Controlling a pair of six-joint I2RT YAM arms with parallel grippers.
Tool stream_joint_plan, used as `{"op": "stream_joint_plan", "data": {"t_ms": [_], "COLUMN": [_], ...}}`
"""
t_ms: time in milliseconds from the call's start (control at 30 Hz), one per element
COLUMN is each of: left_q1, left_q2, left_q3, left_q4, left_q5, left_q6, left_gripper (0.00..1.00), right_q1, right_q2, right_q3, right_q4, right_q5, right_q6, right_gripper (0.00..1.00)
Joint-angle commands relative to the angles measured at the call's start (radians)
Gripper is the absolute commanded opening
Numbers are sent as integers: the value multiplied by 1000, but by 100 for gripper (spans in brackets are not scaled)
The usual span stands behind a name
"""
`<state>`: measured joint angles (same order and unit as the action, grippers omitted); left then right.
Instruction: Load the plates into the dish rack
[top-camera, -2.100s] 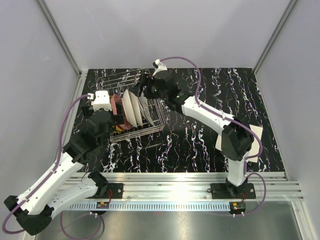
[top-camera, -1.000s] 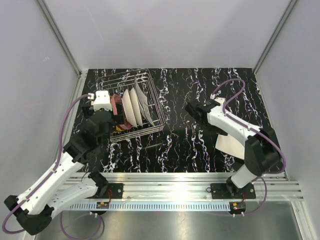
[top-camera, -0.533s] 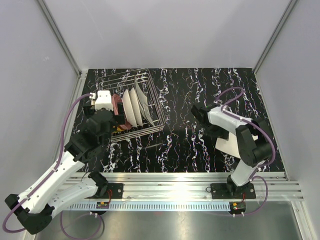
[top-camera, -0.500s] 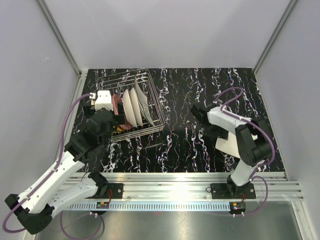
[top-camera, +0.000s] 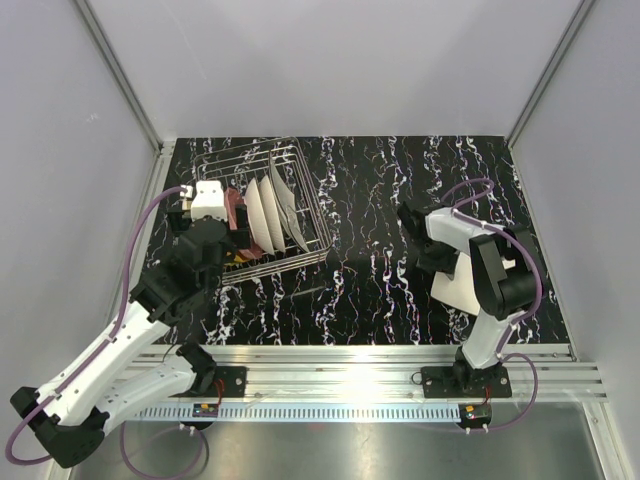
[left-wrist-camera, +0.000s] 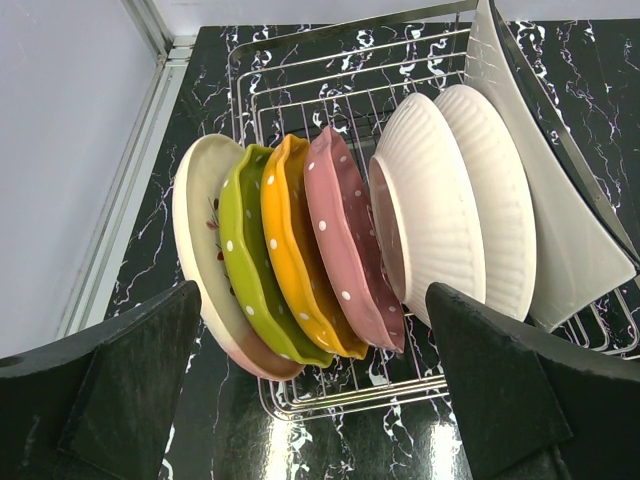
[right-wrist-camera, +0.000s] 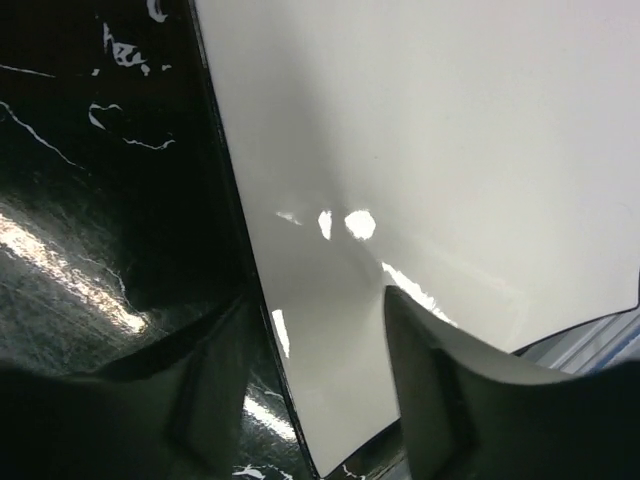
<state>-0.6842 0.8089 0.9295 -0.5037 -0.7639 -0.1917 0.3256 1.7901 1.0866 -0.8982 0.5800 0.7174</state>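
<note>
The dish rack (top-camera: 232, 158) stands at the back left, seen close in the left wrist view as the dish rack (left-wrist-camera: 340, 75). On edge in it are a brown-rimmed white plate (left-wrist-camera: 198, 240), a lime-green plate (left-wrist-camera: 243, 270), an orange plate (left-wrist-camera: 288, 255), a pink plate (left-wrist-camera: 343, 245), two ribbed white plates (left-wrist-camera: 425, 210) and a squarish white one (left-wrist-camera: 555, 225). My left gripper (left-wrist-camera: 315, 400) hangs open just in front of the rack. Another squarish white plate (top-camera: 466, 291) lies flat at the right. My right gripper (right-wrist-camera: 320, 400) straddles the edge of that white plate (right-wrist-camera: 420, 130), one finger over the table, one over the plate, jaws apart.
The black marbled table (top-camera: 365, 190) is walled in by grey panels on three sides. A ribbed aluminium rail (top-camera: 350, 365) carrying both arm bases runs along the near edge. The right arm's purple cable (top-camera: 470, 185) loops above its wrist.
My right arm has swung from the rack across to the right and dropped onto the flat white plate, its jaws narrowing around the plate's edge. The left arm has barely moved.
</note>
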Motion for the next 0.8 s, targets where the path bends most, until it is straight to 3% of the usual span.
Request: {"op": "stream_joint_plan", "data": {"t_ms": [0, 33, 100, 133, 233, 367, 467, 767], "left_q1": [2, 3, 3, 3, 3, 3, 3, 3], "left_q2": [-4, -4, -8, -10, -17, -22, -19, -27], "left_q3": [34, 35, 35, 35, 35, 32, 35, 35], "left_q4": [27, 27, 27, 25, 25, 30, 25, 25], "left_q5": [-6, -6, -8, -9, -14, -8, -6, -9], "left_q6": [-2, -2, -2, -2, -2, -3, -3, -6], "left_gripper": [99, 99, 99, 99, 99, 99, 99, 99], "right_q1": [-2, 0, -2, 0, -2, 16, 52, 328], "right_q2": [34, 38, 48, 49, 37, 14, 8, 147], "right_q3": [16, 19, 22, 24, 16, 9, 36, 308], "right_q4": [36, 36, 35, 38, 62, 100, 114, -7], "right_q5": [-48, -55, -55, -60, -88, -155, -180, -134], "right_q6": [-33, -38, -42, -45, -59, -70, -69, -13], "right_gripper": [56, 45, 34, 20, 7, 0, 0, 0]}}
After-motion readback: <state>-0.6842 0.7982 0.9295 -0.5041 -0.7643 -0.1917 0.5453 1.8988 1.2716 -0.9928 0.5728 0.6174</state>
